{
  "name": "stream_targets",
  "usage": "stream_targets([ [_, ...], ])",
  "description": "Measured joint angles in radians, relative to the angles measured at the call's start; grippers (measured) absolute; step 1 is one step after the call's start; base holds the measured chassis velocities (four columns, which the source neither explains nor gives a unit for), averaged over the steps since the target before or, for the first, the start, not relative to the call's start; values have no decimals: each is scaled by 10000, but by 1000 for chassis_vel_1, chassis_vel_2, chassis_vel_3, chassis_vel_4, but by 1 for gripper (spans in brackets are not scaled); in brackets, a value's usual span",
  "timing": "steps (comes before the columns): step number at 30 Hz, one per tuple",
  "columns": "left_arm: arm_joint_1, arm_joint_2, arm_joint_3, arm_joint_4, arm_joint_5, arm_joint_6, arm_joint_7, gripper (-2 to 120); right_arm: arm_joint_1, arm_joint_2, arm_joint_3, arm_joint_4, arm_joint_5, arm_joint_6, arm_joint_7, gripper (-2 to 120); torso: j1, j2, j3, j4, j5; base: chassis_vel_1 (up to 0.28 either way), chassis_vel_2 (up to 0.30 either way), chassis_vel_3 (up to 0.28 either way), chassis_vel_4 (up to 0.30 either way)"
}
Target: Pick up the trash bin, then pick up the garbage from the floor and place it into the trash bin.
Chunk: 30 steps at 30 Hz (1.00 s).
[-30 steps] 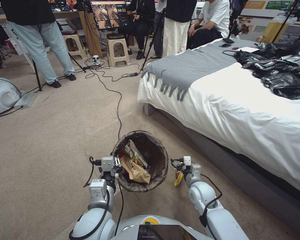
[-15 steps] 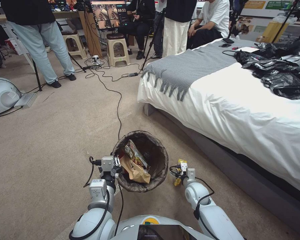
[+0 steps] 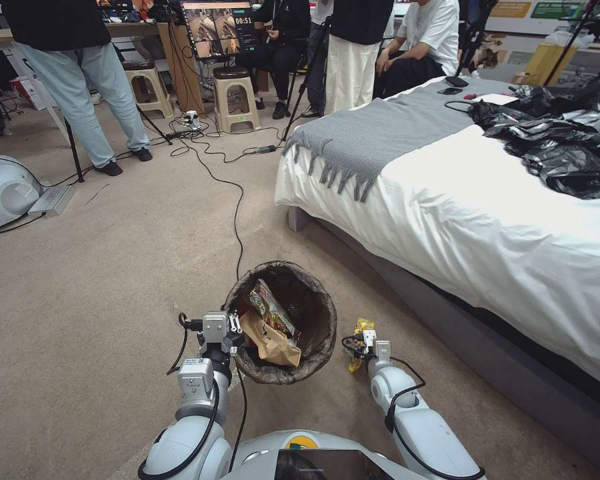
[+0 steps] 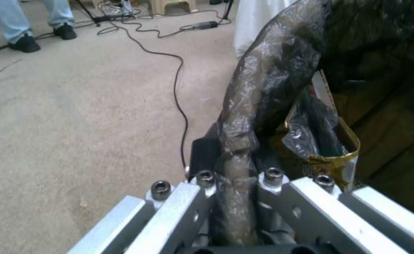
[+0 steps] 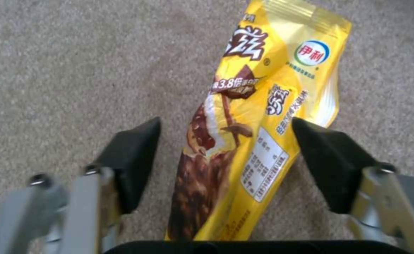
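The left gripper (image 3: 237, 331) has its jaws clamped on the bin (image 3: 281, 322) rim, so the bin is in hand, with a paper bag (image 3: 268, 341) and packet (image 3: 268, 305) inside. Right of it, the right gripper (image 5: 226, 164) straddles a yellow wrapper (image 5: 244, 134) on the floor (image 3: 113, 267), jaws wide. Judging by this, the wrapper remains to grasp and drop in.

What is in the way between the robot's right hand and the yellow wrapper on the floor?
Nothing visible. The right gripper is open with the yellow wrapper lying on the carpet between its black fingers. The left gripper holds the trash bin just beside it.
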Motion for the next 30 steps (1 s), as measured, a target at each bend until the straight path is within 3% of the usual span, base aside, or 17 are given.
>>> stream_targets([
  [17,0,0,0,0,0,0,0,2,182,-50,4,-157,-116,238,-71,0,0,0,0,1,0,0,0,0,0],
  [30,0,0,0,0,0,0,0,2,209,-89,30,-211,-333,438,-120,0,0,0,0,1,0,0,0,0,0],
])
